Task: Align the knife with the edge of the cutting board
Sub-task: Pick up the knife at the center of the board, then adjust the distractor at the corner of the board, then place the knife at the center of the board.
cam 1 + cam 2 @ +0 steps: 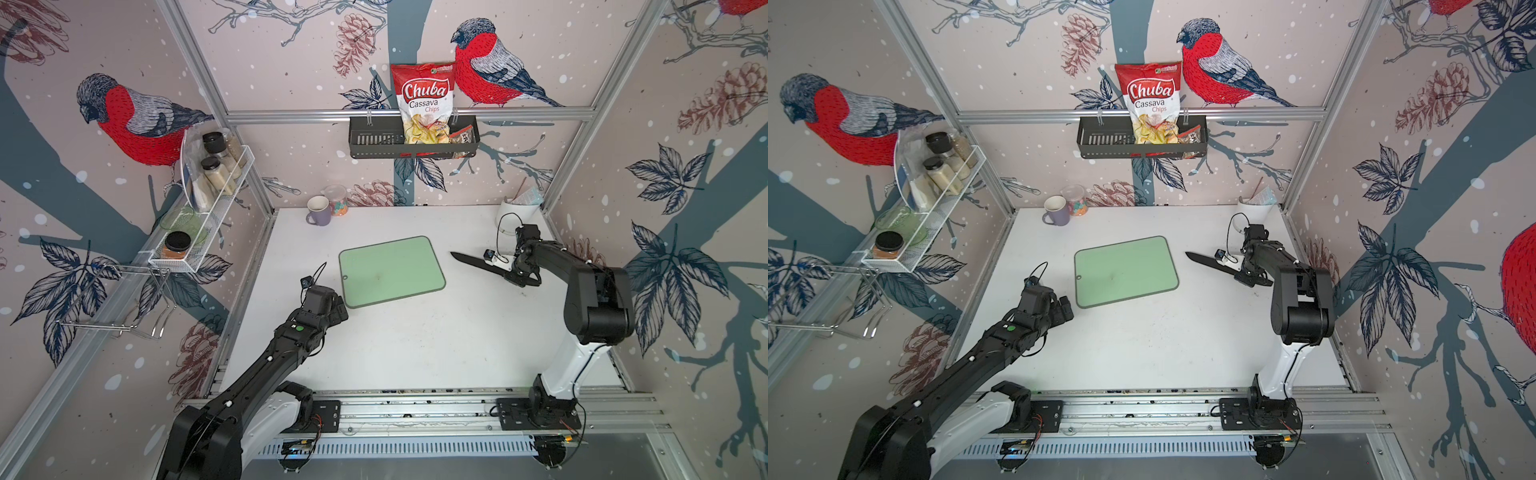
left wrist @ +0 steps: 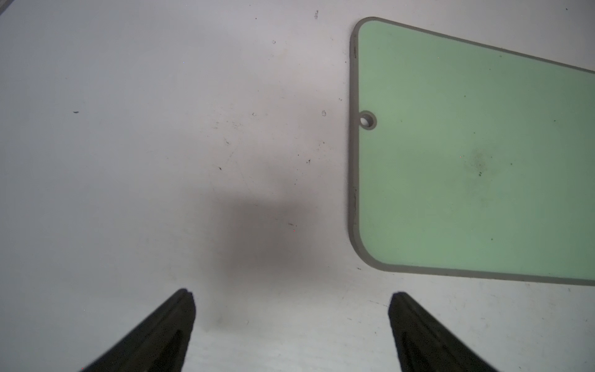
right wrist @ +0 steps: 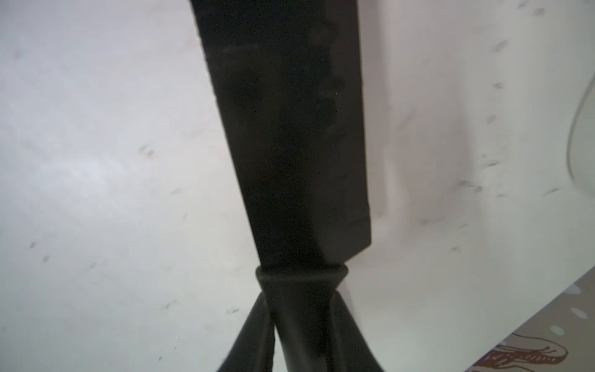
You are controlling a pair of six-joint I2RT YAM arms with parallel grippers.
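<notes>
Right end effector (image 3: 301, 299) is clamped on knife (image 1: 467, 259) handle; left end effector (image 2: 291, 296) hangs with fingers apart. Best to keep the blade flat, turn it parallel to the cutting board (image 1: 390, 270) edge and set it alongside.

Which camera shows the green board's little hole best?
The left wrist view: the hole is close and sharp. In both top views it is a tiny ring. The right wrist view misses it.
</notes>
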